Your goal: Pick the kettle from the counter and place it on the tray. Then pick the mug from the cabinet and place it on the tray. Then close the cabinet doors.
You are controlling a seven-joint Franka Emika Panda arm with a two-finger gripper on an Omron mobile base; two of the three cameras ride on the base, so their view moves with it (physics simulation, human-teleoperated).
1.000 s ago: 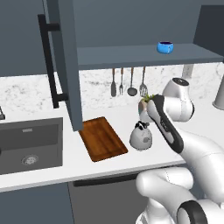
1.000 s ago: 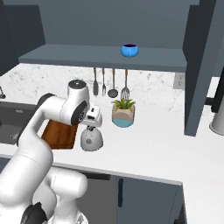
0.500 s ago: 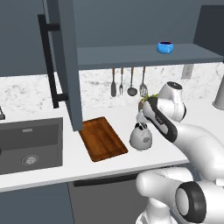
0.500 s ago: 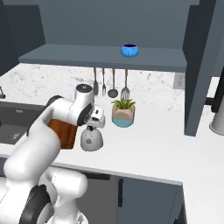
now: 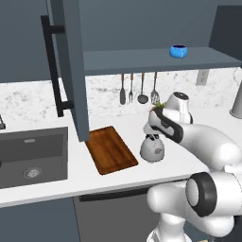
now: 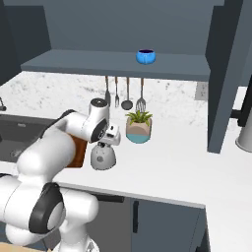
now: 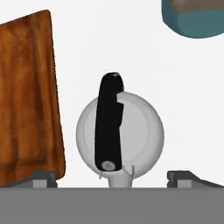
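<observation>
The grey speckled kettle stands on the white counter, just right of the reddish-brown tray. My gripper hangs directly over the kettle, open, one fingertip on each side of its black handle and neither touching it. The blue mug sits on the shelf of the open cabinet. One cabinet door stands open at the left, the other at the right.
A teal-potted plant stands close behind the kettle. Utensils hang on the back wall. The dark sink lies left of the tray. A grey cylinder stands at the far right of the counter.
The arm has bent and swung its upper part nearer, and the hand has settled a little lower over the kettle. Kettle, tray and mug have not moved; the gripper stays open.
</observation>
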